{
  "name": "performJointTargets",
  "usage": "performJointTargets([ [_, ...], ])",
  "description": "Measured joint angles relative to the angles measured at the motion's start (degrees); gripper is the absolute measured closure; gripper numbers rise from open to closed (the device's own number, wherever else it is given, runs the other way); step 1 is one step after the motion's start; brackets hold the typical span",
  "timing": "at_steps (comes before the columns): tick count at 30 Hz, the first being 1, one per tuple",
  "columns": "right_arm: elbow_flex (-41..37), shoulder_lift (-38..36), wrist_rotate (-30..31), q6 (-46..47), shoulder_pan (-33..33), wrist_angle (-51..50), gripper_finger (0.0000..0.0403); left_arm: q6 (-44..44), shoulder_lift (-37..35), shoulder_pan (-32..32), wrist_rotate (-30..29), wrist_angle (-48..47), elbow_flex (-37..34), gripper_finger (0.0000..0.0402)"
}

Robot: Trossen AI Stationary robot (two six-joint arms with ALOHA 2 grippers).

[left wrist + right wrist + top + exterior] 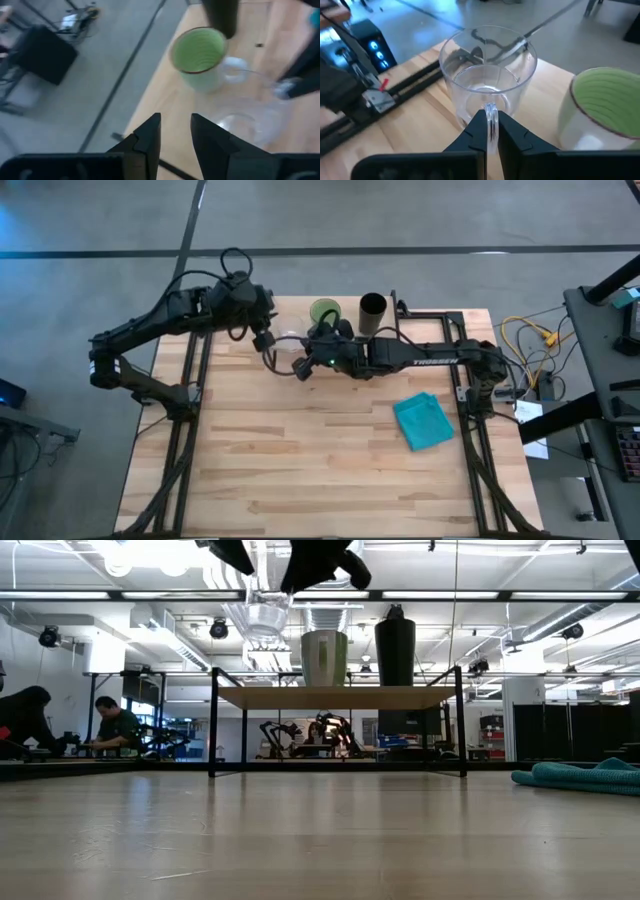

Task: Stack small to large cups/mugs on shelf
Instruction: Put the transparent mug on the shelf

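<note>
right gripper (491,131) pinches the handle of the glass cup (487,75) above the shelf (340,697), green mug (602,107) just beside it, while left gripper (175,132) stands spread nearby.

Glass cup (267,612) hanging above the shelf (340,697), beside green mug (324,658) and black cup (395,651) standing there.

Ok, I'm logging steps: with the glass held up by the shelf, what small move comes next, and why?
Probably lower the glass cup onto the shelf beside the green mug: the right gripper pinches its handle above the board, and the left gripper is open, clear of it.
</note>
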Motion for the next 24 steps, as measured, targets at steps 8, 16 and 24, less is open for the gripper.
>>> performJointTargets([
  [8,-4.8,-0.1,2.5,1.9,0.0,10.1,0.0389,2.5,0.0,0.1,-4.8,0.7,0.0,0.0308],
  [16,-8.4,0.0,4.3,5.6,0.0,11.0,0.0389,2.5,0.0,0.6,-4.8,2.3,-0.1,0.0308],
  [24,-10.2,0.0,2.7,2.9,-1.4,14.2,0.0389,2.5,0.0,0.8,-4.3,2.5,-0.2,0.0308],
])
